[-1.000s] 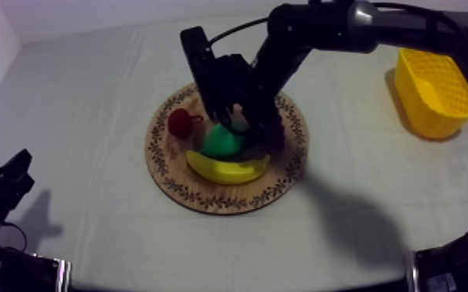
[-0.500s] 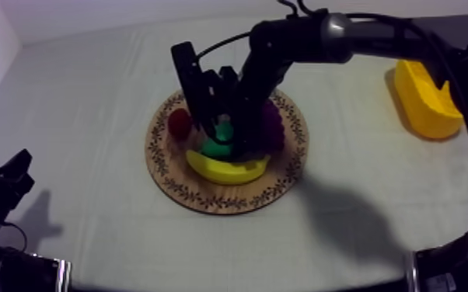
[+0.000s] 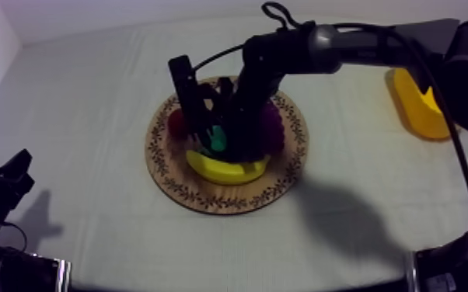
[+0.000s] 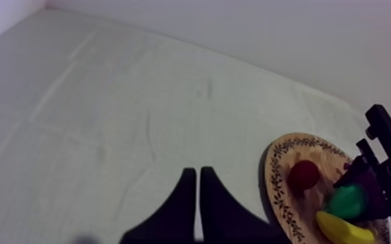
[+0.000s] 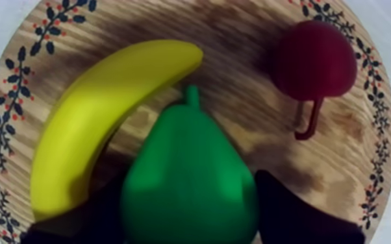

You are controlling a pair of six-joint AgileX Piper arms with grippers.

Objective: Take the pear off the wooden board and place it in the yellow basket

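The green pear [image 5: 188, 182] lies on the round wooden board [image 5: 237, 39], between the banana [image 5: 100, 97] and the small red fruit [image 5: 315, 61]. My right gripper [image 3: 217, 143] is low over the board, open, with a black finger [image 5: 302, 214] close at each side of the pear [image 3: 218, 140]. The arm hides part of the dark grapes [image 3: 273, 128]. My left gripper [image 4: 195, 174] is shut on nothing, resting low at the table's left [image 3: 12, 175], far from the board [image 4: 277, 188].
The yellow basket [image 3: 420, 109] stands at the table's far right, partly behind my right arm. The banana [image 3: 225, 168] lies along the board's near side, the small red fruit [image 3: 176, 124] at its left. Bare cloth surrounds the board [image 3: 206, 203].
My right gripper has come down onto the board and shifted slightly left, so its fingers now flank the pear. The fruit and my left arm have not moved.
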